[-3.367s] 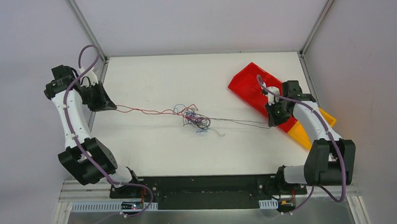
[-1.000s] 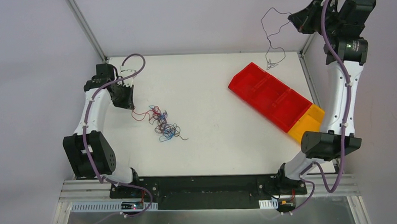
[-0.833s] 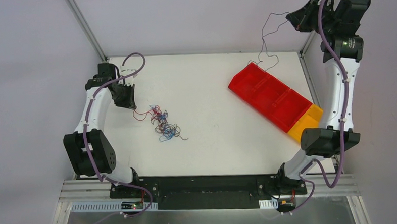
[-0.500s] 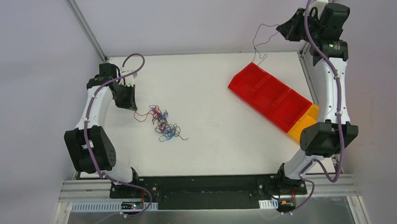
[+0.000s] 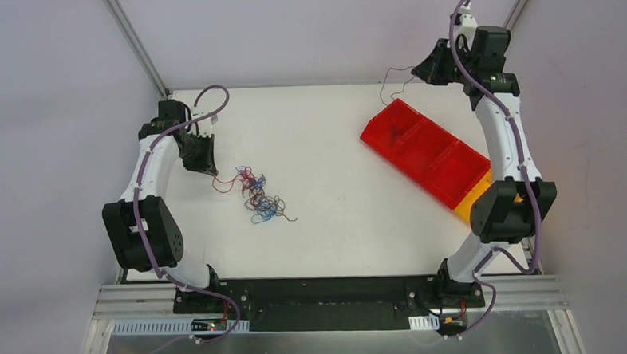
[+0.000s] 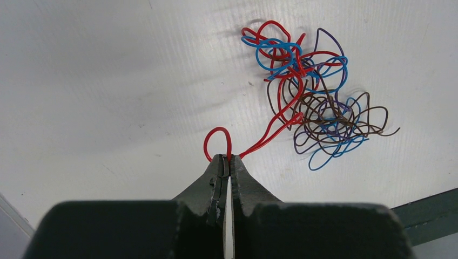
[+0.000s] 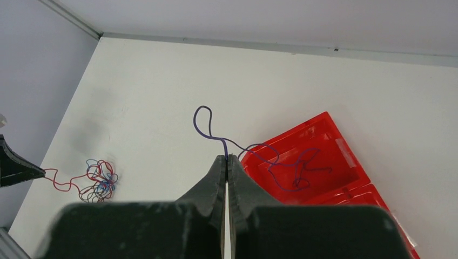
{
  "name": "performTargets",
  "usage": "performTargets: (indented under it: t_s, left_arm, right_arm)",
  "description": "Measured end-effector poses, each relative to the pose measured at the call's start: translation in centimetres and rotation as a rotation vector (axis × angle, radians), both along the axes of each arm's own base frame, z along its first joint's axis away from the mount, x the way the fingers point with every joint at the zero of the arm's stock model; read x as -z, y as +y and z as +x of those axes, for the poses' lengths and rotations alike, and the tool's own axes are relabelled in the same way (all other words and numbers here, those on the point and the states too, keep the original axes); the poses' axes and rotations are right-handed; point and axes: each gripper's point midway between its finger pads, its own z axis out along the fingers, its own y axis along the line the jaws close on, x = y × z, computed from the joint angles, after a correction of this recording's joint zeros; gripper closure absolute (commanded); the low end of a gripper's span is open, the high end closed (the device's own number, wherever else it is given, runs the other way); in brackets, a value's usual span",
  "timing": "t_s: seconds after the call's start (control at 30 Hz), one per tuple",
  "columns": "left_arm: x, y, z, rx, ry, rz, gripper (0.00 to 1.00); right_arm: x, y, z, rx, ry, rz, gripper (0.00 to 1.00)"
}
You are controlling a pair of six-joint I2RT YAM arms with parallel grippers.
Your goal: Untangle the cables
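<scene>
A fist-sized tangle of cables [image 5: 260,197], red, blue, brown and purple wires, lies on the white table left of centre; it also shows in the left wrist view [image 6: 313,102]. My left gripper [image 5: 212,170] is shut on a red wire [image 6: 254,145] that runs from the tangle and loops at my fingertips [image 6: 227,159]. My right gripper [image 5: 417,71] is shut on a separate thin purple wire [image 7: 273,156], held above the far right of the table. That wire hangs down into the far compartment of the red tray [image 7: 329,145].
The red tray [image 5: 454,183] lies diagonally at the right, with a yellow bin [image 5: 475,204] at its near end. Metal frame posts stand at the far corners. The right arm reaches high over the tray.
My right gripper has come down and left with the purple wire, whose free end now lies in the red tray. The left gripper stays shut on the red wire beside the tangle.
</scene>
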Motion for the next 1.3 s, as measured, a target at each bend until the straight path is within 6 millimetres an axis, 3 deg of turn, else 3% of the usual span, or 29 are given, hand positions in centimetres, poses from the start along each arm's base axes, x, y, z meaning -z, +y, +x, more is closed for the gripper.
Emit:
performTargets:
  t_s: [0.13,0.23,0.5,0.6,0.7,1.07,1.3]
  left_arm:
    - [0.2,0.0,0.1,-0.003,0.008,-0.002,1.00]
    - [0.3,0.0,0.1,-0.005,0.011,-0.004,1.00]
    - [0.2,-0.4,0.1,0.004,0.011,-0.004,1.00]
    - [0.2,-0.5,0.1,0.006,0.011,-0.002,1.00]
    - [0.3,-0.6,0.1,0.009,0.012,0.001,1.00]
    - [0.3,-1.4,-0.1,0.035,0.018,0.002,1.00]
    - [0.3,-2.2,-0.2,0.055,0.022,0.001,1.00]
  right_arm:
    - [2.0,0.8,-0.3,-0.015,0.041,-0.011,1.00]
    - [4.0,0.0,0.1,0.005,0.070,-0.051,1.00]
    - [13.5,-4.9,1.7,0.079,0.213,-0.271,1.00]
    - [16.8,-6.0,2.0,0.079,0.272,-0.345,1.00]
    - [19.2,-5.7,1.9,0.044,0.329,-0.387,1.00]
    - [20.2,-1.0,2.9,-0.068,0.324,-0.453,1.00]
    - [24.8,-0.7,3.6,-0.072,0.399,-0.540,1.00]
